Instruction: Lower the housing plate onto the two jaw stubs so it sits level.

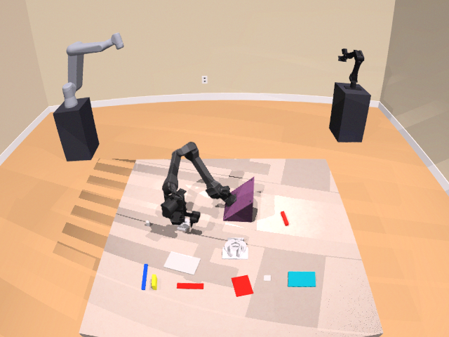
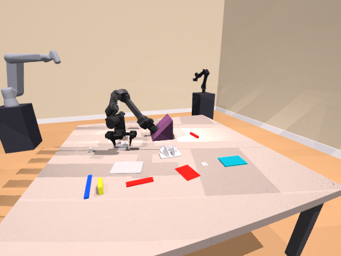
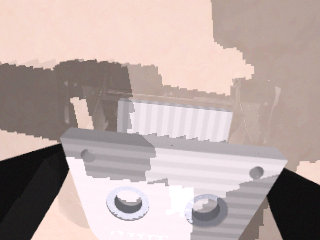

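Observation:
The housing plate, a white tapered plate (image 2: 122,144) (image 3: 167,162) with two large ringed holes and small corner holes, sits at the left of the table over a pale block (image 3: 175,120). My gripper (image 1: 184,225) (image 2: 122,145) (image 3: 168,163) is open. Its fingers stand low on either side of the plate, close to its edges; whether they touch it I cannot tell. The two white jaws (image 1: 236,247) (image 2: 170,150) rise from a square white base (image 1: 226,255) (image 2: 165,157) to the right, with no plate on top. The stubs are too small to tell.
A purple wedge (image 1: 243,203) (image 2: 165,129) stands behind the jaws, by my arm's base. In front lie a white sheet (image 1: 182,262) (image 2: 126,167), a red square (image 1: 242,286) (image 2: 187,172) and blue, yellow and red bars. A small white cylinder (image 1: 147,222) (image 2: 91,150) stands left of my gripper.

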Available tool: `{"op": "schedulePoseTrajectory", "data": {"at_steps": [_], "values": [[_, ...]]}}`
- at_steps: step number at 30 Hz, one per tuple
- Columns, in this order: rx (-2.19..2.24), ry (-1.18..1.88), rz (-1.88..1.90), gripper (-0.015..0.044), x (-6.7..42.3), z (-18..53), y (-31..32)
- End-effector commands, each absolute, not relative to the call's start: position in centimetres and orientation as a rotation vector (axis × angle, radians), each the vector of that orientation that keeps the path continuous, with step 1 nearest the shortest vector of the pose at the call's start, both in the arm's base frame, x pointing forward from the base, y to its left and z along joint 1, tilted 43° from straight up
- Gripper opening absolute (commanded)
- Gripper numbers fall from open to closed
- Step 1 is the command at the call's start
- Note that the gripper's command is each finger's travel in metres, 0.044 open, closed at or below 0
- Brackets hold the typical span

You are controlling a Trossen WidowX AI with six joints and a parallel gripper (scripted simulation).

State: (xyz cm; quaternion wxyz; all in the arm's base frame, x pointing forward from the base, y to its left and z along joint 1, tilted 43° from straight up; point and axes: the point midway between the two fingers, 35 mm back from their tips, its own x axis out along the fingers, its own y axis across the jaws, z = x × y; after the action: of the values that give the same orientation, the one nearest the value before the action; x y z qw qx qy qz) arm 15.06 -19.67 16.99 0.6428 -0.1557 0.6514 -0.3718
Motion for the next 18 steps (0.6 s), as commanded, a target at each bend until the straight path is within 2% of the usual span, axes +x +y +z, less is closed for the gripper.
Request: {"op": "schedulePoseTrajectory", "data": {"at_steps": [1, 14, 18], "values": [[-0.356, 1.479, -0.844, 0.0440, 15.08, 17.04, -19.67], [-0.356, 1.479, -0.844, 0.0440, 15.09, 17.08, -19.63], [-0.355, 1.483, -0.846, 0.0413, 15.07, 16.99, -19.67]]}}
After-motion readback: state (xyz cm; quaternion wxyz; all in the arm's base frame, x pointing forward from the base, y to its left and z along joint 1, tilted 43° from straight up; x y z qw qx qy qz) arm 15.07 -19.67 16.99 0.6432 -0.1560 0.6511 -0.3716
